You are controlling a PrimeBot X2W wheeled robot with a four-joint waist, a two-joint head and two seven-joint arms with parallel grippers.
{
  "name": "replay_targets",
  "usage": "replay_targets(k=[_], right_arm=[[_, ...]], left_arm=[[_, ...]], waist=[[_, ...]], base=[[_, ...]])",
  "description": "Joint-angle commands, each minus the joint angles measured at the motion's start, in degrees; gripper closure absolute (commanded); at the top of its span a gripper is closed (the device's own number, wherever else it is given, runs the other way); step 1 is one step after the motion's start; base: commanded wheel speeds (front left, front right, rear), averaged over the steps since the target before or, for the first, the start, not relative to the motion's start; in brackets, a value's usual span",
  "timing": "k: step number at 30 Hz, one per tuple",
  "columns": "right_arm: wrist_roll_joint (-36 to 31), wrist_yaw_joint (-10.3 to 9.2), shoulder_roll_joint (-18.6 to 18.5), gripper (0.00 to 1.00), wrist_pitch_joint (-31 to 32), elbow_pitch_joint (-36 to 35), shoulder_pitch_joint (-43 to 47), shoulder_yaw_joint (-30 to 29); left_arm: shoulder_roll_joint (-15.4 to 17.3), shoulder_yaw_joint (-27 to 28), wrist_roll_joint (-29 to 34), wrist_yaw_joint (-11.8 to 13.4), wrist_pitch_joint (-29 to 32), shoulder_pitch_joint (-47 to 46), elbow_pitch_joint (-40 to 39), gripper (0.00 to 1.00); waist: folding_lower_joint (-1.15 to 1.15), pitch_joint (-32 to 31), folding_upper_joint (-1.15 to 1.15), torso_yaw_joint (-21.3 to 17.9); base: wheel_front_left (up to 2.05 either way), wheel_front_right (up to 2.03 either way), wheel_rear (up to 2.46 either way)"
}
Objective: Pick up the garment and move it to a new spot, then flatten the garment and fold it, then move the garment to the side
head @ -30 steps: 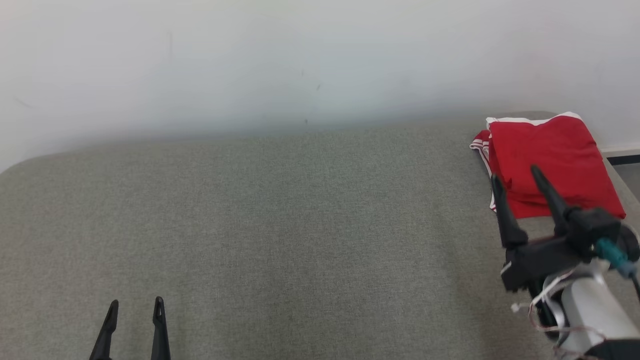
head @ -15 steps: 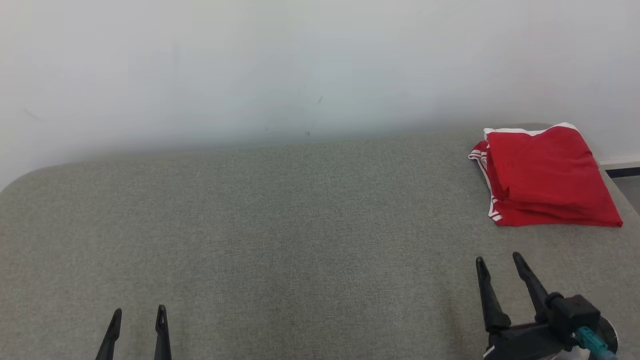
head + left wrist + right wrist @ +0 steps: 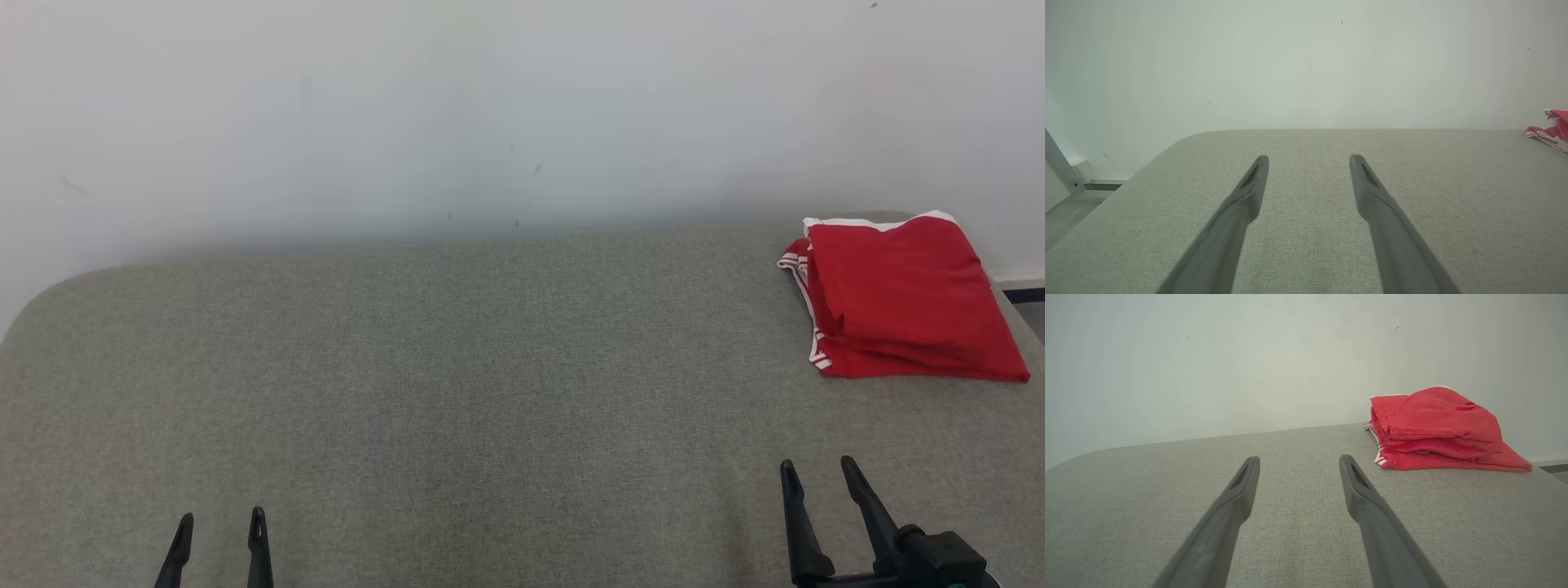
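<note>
Pulled back since a second ago, my right gripper (image 3: 816, 464) sits low over the grey desk (image 3: 457, 392), wide and empty. Folded red garment (image 3: 902, 302) lies far right; right wrist view shows its stacked layers. My left gripper (image 3: 222, 515) is wide too.

Bare lab-like room: padded table (image 3: 408, 367), blank wall (image 3: 490, 98).

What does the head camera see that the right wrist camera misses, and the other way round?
Head view extra: the left gripper, open, at the lower left. Right wrist view extra: the red garment seen from the side, its folded layers stacked. Shared: that garment at the far right, the open right gripper, the grey padded surface and the white wall.
</note>
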Motion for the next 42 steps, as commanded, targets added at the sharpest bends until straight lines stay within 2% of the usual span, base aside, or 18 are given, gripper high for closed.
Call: replay_targets(k=[1, 16, 17, 21, 42], right_arm=[[-0.50, -0.17, 0.57, 0.00, -0.23, -0.33, 0.69, -0.04], [-0.43, -0.17, 0.27, 0.00, -0.23, -0.26, 1.05, 0.52], [-0.43, 0.00, 0.47, 1.00, 0.03, -0.15, 0.63, 0.46], [0.17, 0.00, 0.83, 1.00, 0.58, 1.87, 1.25, 0.42], [23.20, -0.02, 1.92, 1.00, 6.47, 1.91, -1.79, -0.98]], left_arm=[[0.01, 0.23, 0.46, -0.08, -0.18, -0.11, 0.23, 0.00], [-0.11, 0.64, -1.13, -0.28, -0.18, 0.11, 1.91, 0.00], [-0.11, 0.45, -1.12, -0.06, 0.01, -0.08, 2.04, 1.00], [-0.49, 0.45, -1.67, -0.04, 0.53, 0.29, 4.25, 1.00], [-0.47, 0.44, -25.67, -0.16, 6.44, -3.20, 4.60, 1.00]], waist=[[0.00, -0.05, 0.00, 0.18], [0.00, -0.08, 0.00, 0.79], [0.00, -0.08, 0.00, 0.79], [0.00, -0.06, 0.00, 0.82], [0.00, 0.52, 0.00, 1.27]], base=[[0.00, 0.00, 0.00], [0.00, 0.00, 0.00], [0.00, 0.00, 0.00], [0.00, 0.00, 0.00], [0.00, 0.00, 0.00]])
